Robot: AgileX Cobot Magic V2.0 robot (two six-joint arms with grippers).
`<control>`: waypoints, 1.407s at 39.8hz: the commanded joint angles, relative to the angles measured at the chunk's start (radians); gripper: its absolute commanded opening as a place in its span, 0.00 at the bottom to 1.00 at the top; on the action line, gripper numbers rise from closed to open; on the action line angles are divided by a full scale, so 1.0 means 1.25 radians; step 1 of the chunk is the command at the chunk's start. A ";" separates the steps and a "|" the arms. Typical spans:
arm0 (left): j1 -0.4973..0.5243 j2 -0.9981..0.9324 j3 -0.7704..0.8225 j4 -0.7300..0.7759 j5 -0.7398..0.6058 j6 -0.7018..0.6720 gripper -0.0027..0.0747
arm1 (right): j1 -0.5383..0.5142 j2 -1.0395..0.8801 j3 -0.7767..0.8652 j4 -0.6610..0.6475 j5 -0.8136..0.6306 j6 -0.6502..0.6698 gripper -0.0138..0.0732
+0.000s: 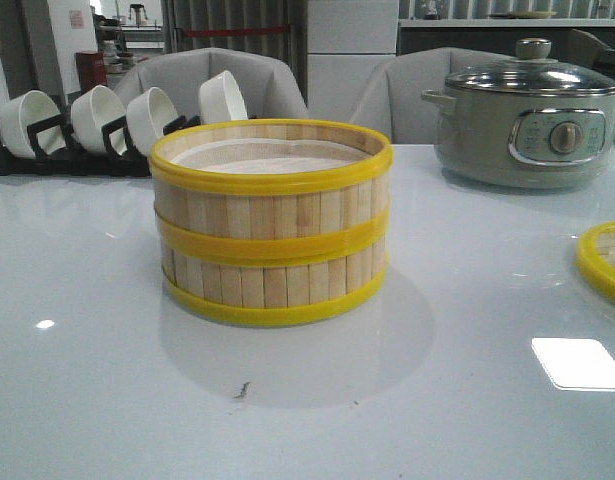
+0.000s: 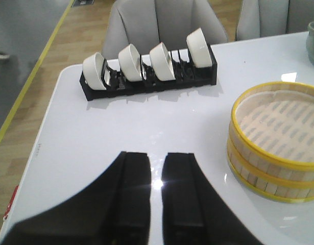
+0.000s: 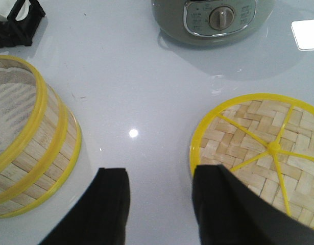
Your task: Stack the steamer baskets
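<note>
1. Two steamer baskets (image 1: 271,222) stand stacked, one on the other, on the white table (image 1: 107,340), in front of the black rack of white bowls (image 1: 107,125).
2. The woven lid (image 3: 261,153) lies flat on the table to the stack's right, near the grey-green electric pot (image 1: 527,120).
3. The left gripper (image 2: 157,199) hovers beside the stack, jaws narrowly apart, holding nothing.
4. The right gripper (image 3: 159,204) has its jaws wide, one finger (image 3: 218,199) over the lid's rim, the other over bare table.
</note>
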 commanded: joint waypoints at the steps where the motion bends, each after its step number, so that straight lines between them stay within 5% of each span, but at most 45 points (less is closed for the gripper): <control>1: -0.001 -0.009 0.027 0.008 -0.097 -0.027 0.26 | -0.003 -0.007 -0.030 0.003 -0.047 -0.006 0.63; 34: -0.001 -0.015 0.146 0.003 -0.180 -0.063 0.26 | -0.003 -0.007 -0.030 0.003 -0.047 -0.006 0.63; 40: -0.001 -0.015 0.146 0.003 -0.180 -0.063 0.14 | -0.003 -0.007 -0.030 0.003 -0.047 -0.006 0.63; 56: -0.001 -0.015 0.146 0.009 -0.180 -0.063 0.14 | -0.003 -0.007 -0.030 0.003 -0.047 -0.006 0.63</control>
